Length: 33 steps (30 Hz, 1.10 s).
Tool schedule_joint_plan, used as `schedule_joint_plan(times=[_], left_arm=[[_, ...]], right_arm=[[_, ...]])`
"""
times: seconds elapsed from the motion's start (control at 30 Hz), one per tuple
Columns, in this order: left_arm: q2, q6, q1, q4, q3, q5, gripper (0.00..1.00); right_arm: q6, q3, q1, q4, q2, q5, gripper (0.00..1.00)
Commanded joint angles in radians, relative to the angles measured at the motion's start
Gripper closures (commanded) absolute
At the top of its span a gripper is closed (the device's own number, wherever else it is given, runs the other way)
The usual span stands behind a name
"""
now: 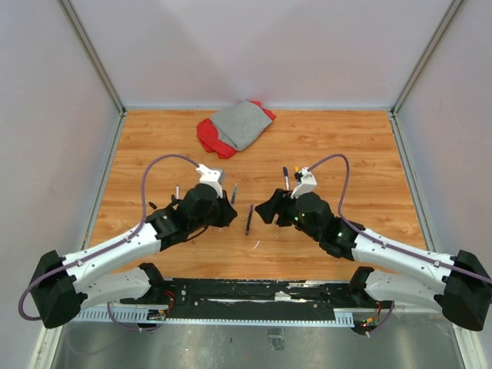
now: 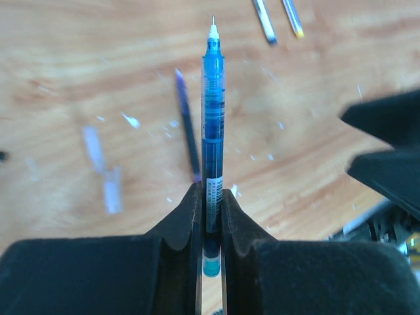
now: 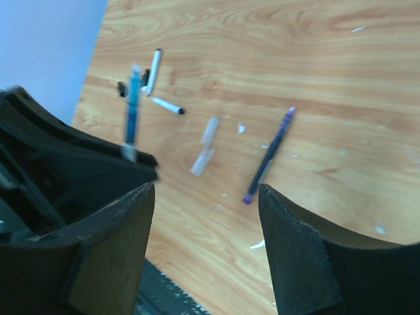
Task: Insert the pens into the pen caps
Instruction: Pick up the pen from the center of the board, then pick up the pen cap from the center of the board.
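Left gripper [image 2: 210, 197] clamped on blue pen [image 2: 212, 118], tip forward; right gripper [image 3: 205, 190] apart, empty, both facing inward

You are looking at the centre pen [image 1: 249, 219] lying on the table [image 1: 354, 154]. Just left of it, the left gripper [image 2: 210, 200] is clamping a held pen [image 2: 212, 118]; just right of it, the right gripper [image 3: 207, 193] is hovering. Well behind it, a cloth heap [image 1: 234, 127] is lying, and a third pen [image 1: 286, 178] is resting behind-right.
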State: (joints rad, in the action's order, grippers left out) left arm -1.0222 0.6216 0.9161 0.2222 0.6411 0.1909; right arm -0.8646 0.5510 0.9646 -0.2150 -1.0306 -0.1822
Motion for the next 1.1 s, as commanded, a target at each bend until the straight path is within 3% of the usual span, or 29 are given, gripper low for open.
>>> schedule_joint_plan(times=[0.0, 0.13, 0.4, 0.7, 1.07], left_arm=[[0.083, -0.084, -0.172, 0.08, 0.081, -0.064, 1.0], [0.178, -0.149, -0.277, 0.166, 0.147, -0.047, 1.0], [0.384, -0.218, -0.279, 0.354, 0.264, 0.051, 0.99], [0.438, -0.215, -0.278, 0.456, 0.301, 0.127, 1.0], [0.546, -0.185, -0.278, 0.436, 0.245, 0.198, 0.99]], right_arm=[[0.093, 0.087, 0.014, 0.276, 0.032, -0.186, 0.33], [0.064, 0.212, 0.015, 0.415, -0.056, -0.23, 0.31], [0.057, 0.558, 0.029, 0.58, -0.435, -0.179, 0.28], [0.029, 1.006, 0.083, 0.829, -0.865, -0.182, 0.3], [-0.043, 1.14, 0.112, 0.836, -1.081, -0.123, 0.38]])
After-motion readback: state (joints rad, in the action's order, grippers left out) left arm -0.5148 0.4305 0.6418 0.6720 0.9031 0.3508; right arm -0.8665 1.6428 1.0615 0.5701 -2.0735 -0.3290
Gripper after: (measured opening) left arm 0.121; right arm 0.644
